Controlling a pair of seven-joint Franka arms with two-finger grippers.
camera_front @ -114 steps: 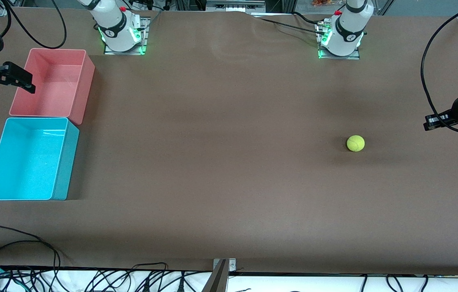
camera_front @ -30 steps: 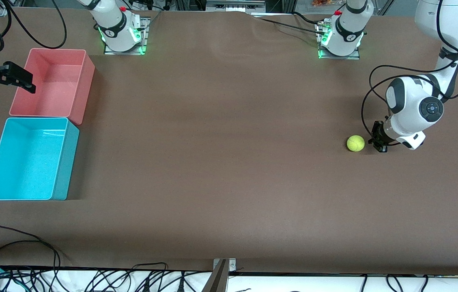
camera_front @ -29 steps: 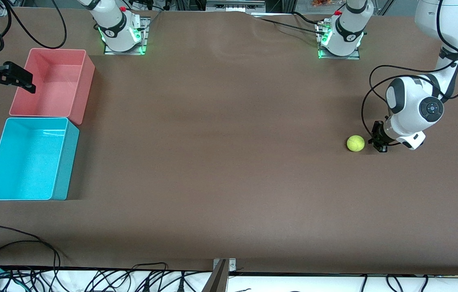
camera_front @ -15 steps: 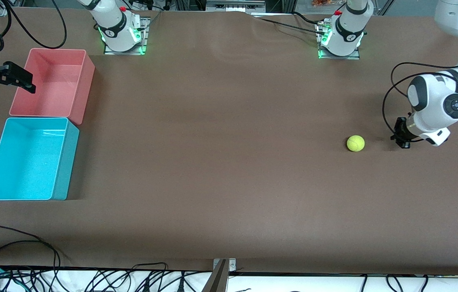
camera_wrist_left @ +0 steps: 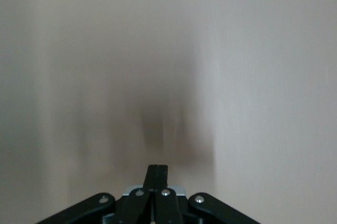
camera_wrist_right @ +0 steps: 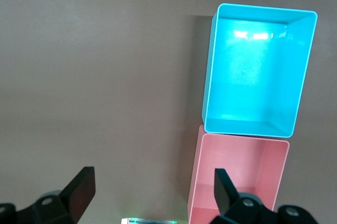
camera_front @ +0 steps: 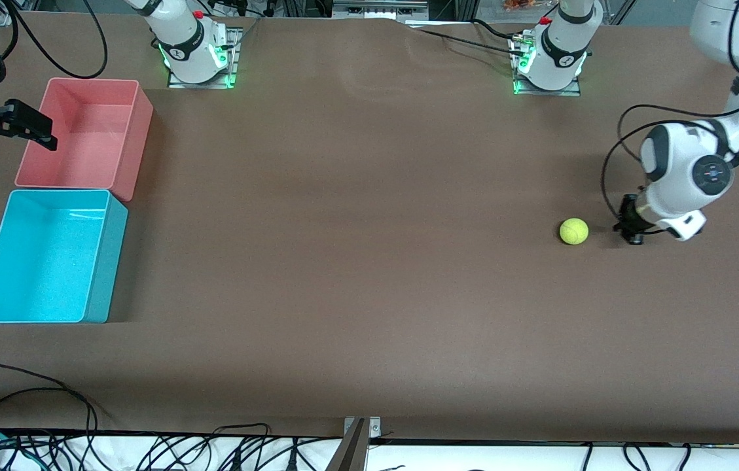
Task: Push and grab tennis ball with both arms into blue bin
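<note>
The tennis ball (camera_front: 574,231) lies on the brown table toward the left arm's end. My left gripper (camera_front: 631,233) is down at table height beside the ball, a short gap from it, on the side away from the bins. In the left wrist view its fingers (camera_wrist_left: 157,174) are pressed together over blurred table, and the ball does not show there. The blue bin (camera_front: 106,261) stands empty at the right arm's end; it also shows in the right wrist view (camera_wrist_right: 210,71). My right gripper (camera_front: 42,131) is open and empty, held above the outer edge of the pink bin (camera_front: 137,144).
The pink bin (camera_wrist_right: 195,182) stands touching the blue bin, farther from the front camera. Cables (camera_front: 48,392) lie along the table's near edge. A metal bracket (camera_front: 361,428) sits at that edge. The arm bases (camera_front: 549,65) stand at the far edge.
My left gripper drew back from the ball toward the table's end, then came part of the way back toward it. The ball and the right arm have not moved.
</note>
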